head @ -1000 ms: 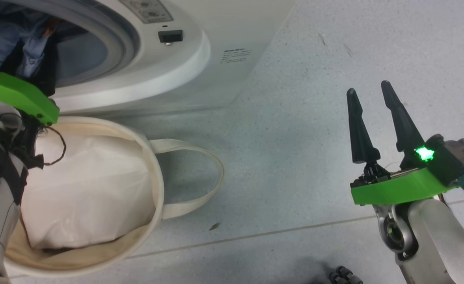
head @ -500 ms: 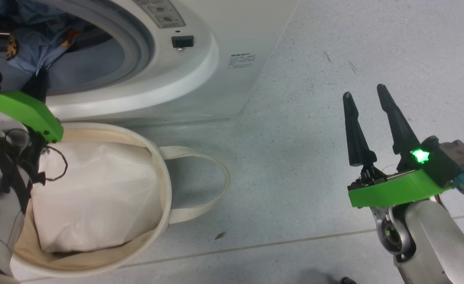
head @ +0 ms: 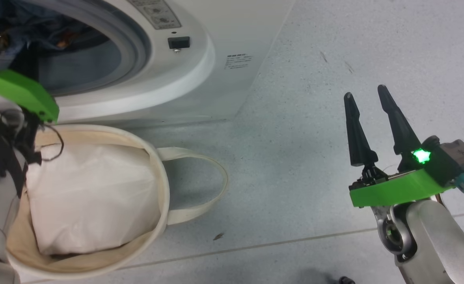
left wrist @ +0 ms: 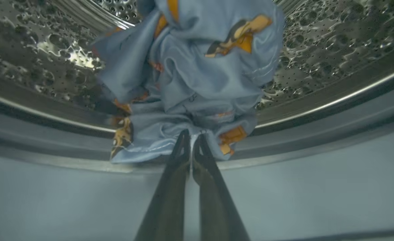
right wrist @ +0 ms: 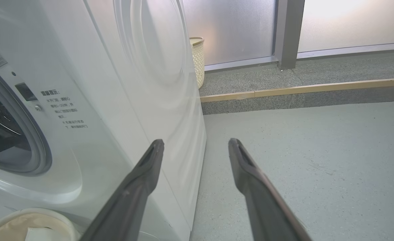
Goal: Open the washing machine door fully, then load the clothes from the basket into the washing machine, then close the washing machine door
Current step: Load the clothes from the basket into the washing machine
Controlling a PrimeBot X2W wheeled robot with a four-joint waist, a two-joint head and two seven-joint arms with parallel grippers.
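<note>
The washing machine [head: 200,51] stands open, and its door is out of view. Light blue printed clothes [left wrist: 197,77] hang bunched inside the steel drum [left wrist: 334,40], with the hem draped over the drum lip onto the grey rubber ring [left wrist: 317,140]. My left gripper [left wrist: 191,137] reaches into the opening, its fingers pressed together with their tips buried in the hem's lower fold. The cream basket [head: 163,189] sits on the floor before the machine with a plain white cloth [head: 94,197] in it. My right gripper [head: 366,91] hovers open and empty over the floor to the right.
One strap handle [head: 212,193] of the basket lies looped on the floor. In the right wrist view a pale woven bin [right wrist: 198,60] stands behind the machine [right wrist: 133,83]. A raised step with a wooden edge [right wrist: 300,90] runs along the frosted wall.
My left gripper has gone from open to shut at the clothes in the drum opening. The head view has shifted a little. The right arm has barely moved.
</note>
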